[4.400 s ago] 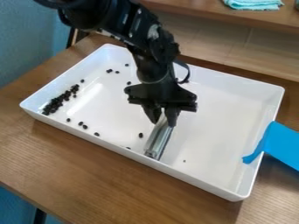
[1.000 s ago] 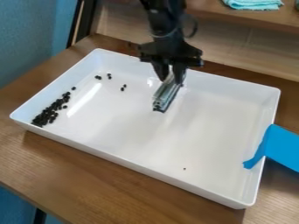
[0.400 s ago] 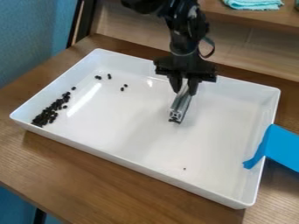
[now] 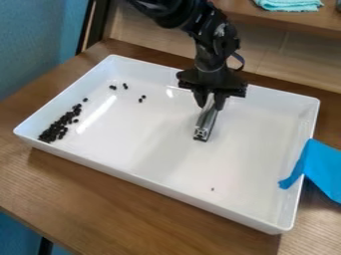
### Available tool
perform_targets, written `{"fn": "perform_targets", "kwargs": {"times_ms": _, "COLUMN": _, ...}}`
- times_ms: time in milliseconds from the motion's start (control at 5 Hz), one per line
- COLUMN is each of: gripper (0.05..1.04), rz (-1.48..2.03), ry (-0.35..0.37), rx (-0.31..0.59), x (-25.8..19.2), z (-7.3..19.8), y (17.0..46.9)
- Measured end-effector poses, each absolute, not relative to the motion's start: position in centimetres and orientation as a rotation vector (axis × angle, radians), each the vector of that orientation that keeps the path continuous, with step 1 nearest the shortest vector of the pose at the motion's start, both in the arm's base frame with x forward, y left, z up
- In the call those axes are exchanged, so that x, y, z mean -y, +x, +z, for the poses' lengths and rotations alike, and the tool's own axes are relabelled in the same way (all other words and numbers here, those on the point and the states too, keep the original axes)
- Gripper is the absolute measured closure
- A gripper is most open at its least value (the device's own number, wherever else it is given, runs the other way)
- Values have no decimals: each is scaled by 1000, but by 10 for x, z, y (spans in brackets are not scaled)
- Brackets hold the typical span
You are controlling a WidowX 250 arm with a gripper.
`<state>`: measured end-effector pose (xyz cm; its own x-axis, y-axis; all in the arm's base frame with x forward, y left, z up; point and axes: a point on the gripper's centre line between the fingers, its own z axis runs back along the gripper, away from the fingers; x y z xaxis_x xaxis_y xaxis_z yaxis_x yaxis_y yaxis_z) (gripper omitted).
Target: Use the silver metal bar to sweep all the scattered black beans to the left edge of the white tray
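White tray (image 4: pixel 174 188) with dark beans (image 4: pixel 63 123), silvery bar (image 4: pixel 205 124).

Wooden table (image 4: pixel 100 199), white tray (image 4: pixel 146 144) on top

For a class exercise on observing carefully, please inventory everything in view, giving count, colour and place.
Tray: one, white, on the table
Table: one, brown wood
Beans: too many to count, black, mostly at tray's left end
Speck: one, dark, tray's near right part
Metal bar: one, silver, in the gripper
Strip: one, blue, over tray's right wall
Cloth: one, teal, on the shelf
Shelf: one, brown wood, behind the table
Wall: one, blue, upper left
Arm: one, black, from the top
Gripper: one, black, over the tray
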<state>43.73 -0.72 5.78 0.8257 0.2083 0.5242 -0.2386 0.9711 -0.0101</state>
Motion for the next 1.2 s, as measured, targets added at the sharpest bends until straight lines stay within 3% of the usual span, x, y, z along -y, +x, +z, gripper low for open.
{"fn": "perform_targets", "kwargs": {"times_ms": 1200, "gripper": 755, "rz": 274, "ry": 37, "rx": 546, "x": -61, "z": 51, "y": 434}}
